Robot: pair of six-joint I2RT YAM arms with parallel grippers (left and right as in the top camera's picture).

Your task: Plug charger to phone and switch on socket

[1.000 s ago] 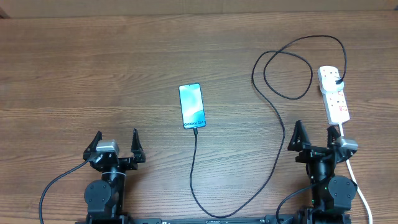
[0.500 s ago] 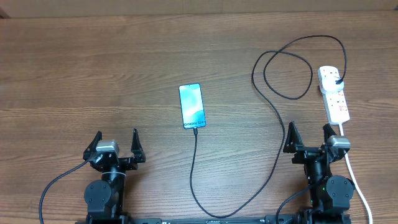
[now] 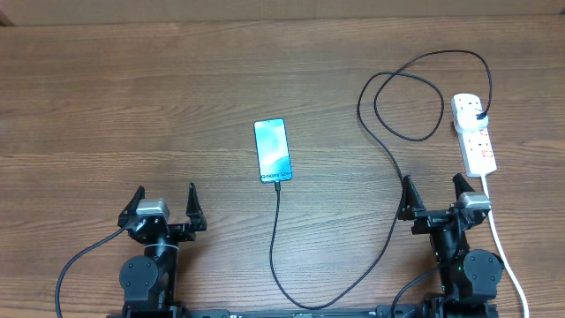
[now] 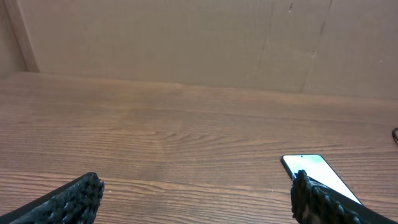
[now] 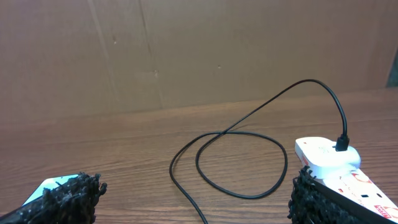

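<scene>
Overhead: phone [image 3: 273,151] lies flat near the middle of the wood worktop [image 3: 132,88], screen up and lit light blue, long axis running 12 to 6. Charger [image 3: 275,221] connector tip is at the phone's 6 o'clock edge and looks plugged in. The thin black cable drops toward 6, curves along the near edge, climbs toward 1 o'clock, makes one loose loop and arcs over to the socket [image 3: 474,134]. Its black plug sits in the outlet at the strip's 12 o'clock end.

Socket is well apart from the phone at its 3 o'clock, near the right edge. Switches are too small to tell on or off. Thick white cord [image 3: 508,261] leaves its 6 o'clock end.

Left gripper [image 3: 165,189] is at 7 o'clock from the phone, jaws spread wide, nothing between them, touching nothing. Right gripper [image 3: 433,179] is at 4 o'clock from the phone, just 7 o'clock of the socket, jaws also spread wide and holding nothing.

Right wrist view: socket [image 5: 323,155] with the plug in, cable loop ahead on the wood.
</scene>
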